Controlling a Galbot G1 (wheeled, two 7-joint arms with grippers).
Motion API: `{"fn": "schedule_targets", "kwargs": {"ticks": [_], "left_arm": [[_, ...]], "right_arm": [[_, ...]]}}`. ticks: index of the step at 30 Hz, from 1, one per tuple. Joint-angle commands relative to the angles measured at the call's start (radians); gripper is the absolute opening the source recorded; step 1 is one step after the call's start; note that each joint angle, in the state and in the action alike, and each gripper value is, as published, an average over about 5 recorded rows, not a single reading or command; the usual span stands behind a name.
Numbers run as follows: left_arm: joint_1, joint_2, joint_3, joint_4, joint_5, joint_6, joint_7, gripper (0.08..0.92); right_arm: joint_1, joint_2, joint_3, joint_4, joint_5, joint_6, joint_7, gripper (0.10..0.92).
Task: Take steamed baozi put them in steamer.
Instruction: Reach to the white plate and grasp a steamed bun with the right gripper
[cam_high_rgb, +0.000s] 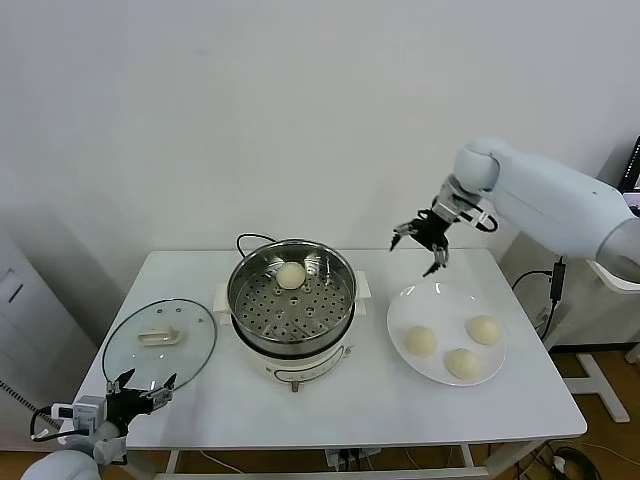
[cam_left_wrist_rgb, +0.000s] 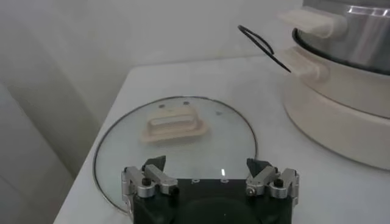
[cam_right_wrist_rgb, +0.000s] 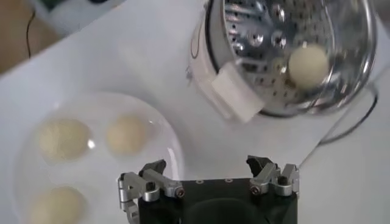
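A white desk (cam_high_rgb: 350, 400) is carrying everything. At its left end a round glass lid (cam_high_rgb: 160, 345) with a beige handle (cam_left_wrist_rgb: 173, 125) is lying flat, well apart from the buns. In the middle the steamer (cam_high_rgb: 291, 300) is sitting on its white base, its perforated tray showing, with a black cord (cam_high_rgb: 250, 240) looping out behind it. To the steamer's right a flat white plate (cam_high_rgb: 400, 315) is resting on the desk, just beside the steamer.

One steamed baozi (cam_high_rgb: 291, 274) is lying inside the steamer, toward the back of the tray. Three more buns are sitting on the plate: one on the steamer side (cam_high_rgb: 421, 340), one at the far right (cam_high_rgb: 484, 328) and one nearest the robot (cam_high_rgb: 462, 362).

The right gripper (cam_high_rgb: 417, 245) is hanging in the air above the back edge of the plate, between the plate and the steamer's far side, its fingers spread wide and holding nothing. The plate's buns are lying below it and toward the robot; nothing is standing between them. The left gripper (cam_high_rgb: 140, 387) is waiting low at the near left corner of the desk, over the lid's near rim, its fingers also spread wide and empty.
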Motion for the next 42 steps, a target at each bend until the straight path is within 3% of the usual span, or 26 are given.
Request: {"fn": "schedule_targets", "kwargs": {"ticks": [1, 14, 35, 42], "left_arm": [[0.001, -0.001, -0.001, -0.001, 0.000, 0.000, 0.000, 0.823], [0.004, -0.012, -0.001, -0.003, 0.002, 0.001, -0.001, 0.823], [0.016, -0.016, -0.003, -0.009, 0.003, -0.004, -0.003, 0.823], [0.025, -0.016, -0.005, -0.016, 0.003, -0.007, -0.003, 0.823]], "right_arm": [[-0.052, -0.061, -0.072, 0.032, 0.104, -0.239, -0.002, 0.823], [-0.198, -0.060, -0.040, 0.021, 0.081, -0.278, 0.049, 0.823], [-0.386, -0.017, 0.153, -0.083, -0.093, -0.285, 0.160, 0.822], [-0.397, -0.015, 0.177, -0.088, -0.077, -0.308, 0.176, 0.741]]}}
